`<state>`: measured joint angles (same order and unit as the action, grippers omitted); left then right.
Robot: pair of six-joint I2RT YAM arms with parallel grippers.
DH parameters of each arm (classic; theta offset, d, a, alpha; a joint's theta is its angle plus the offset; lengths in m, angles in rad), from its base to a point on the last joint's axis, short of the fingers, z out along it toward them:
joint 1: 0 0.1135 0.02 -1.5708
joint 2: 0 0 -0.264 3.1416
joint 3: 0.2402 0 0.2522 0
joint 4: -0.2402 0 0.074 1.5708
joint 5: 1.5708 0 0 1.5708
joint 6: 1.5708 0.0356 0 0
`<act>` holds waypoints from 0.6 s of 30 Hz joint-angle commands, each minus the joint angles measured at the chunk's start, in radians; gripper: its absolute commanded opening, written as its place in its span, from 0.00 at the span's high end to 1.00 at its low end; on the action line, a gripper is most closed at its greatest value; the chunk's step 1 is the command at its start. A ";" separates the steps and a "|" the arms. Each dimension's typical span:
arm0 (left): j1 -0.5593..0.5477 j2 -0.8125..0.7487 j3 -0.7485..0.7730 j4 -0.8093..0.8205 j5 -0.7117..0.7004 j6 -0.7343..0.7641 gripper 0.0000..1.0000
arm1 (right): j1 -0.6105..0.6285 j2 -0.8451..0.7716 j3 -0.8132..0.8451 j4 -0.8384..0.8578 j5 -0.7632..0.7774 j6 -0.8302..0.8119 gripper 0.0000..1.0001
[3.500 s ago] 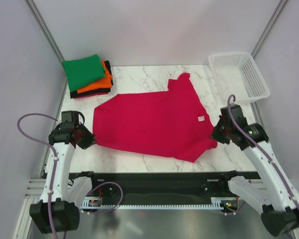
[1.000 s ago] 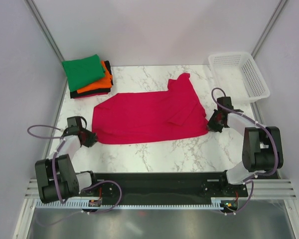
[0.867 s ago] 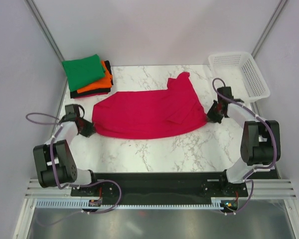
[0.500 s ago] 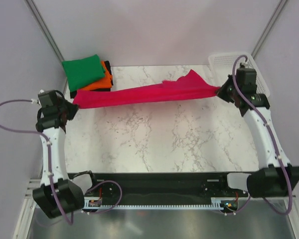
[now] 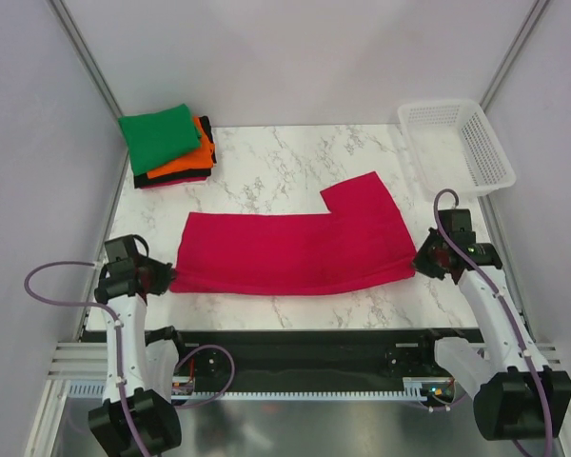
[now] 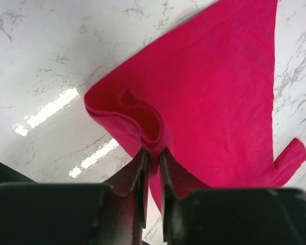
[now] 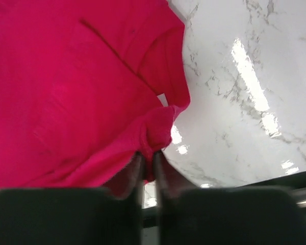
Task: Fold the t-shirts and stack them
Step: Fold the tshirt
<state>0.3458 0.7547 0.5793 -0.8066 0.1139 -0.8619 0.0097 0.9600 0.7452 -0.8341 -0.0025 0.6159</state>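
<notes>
Left fingers [image 6: 141, 194] and right fingers [image 7: 159, 178], nearly closed, each pinch the crimson shirt [image 5: 295, 252]. Every view shows it partly on the worktop [image 5: 266, 181].

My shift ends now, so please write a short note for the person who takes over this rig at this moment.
Tools: the left tool is shut on the left corner of the pink shirt; the right tool is shut on its right corner.
Pink shirt: far part on the table, near edge held up, folded once into a wide band, one sleeve sticking out on the far side.
Stack, far left: green shirt on orange shirt on black shirt.
Done: first fold.
Left: release, fold smaller, put it on the stack.
</notes>
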 commanded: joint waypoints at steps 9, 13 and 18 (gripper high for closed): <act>0.010 -0.201 0.143 -0.220 -0.111 -0.134 0.00 | -0.004 -0.164 0.038 -0.117 -0.041 0.073 0.11; 0.010 -0.256 0.238 -0.218 -0.174 -0.091 0.00 | -0.005 -0.185 0.101 -0.073 -0.066 0.018 0.10; 0.009 -0.212 0.294 -0.130 -0.139 0.101 0.00 | -0.005 -0.043 0.239 0.056 -0.128 -0.059 0.10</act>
<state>0.3485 0.5098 0.8516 -0.9913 -0.0185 -0.8944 0.0090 0.8463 0.8875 -0.9001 -0.0895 0.6186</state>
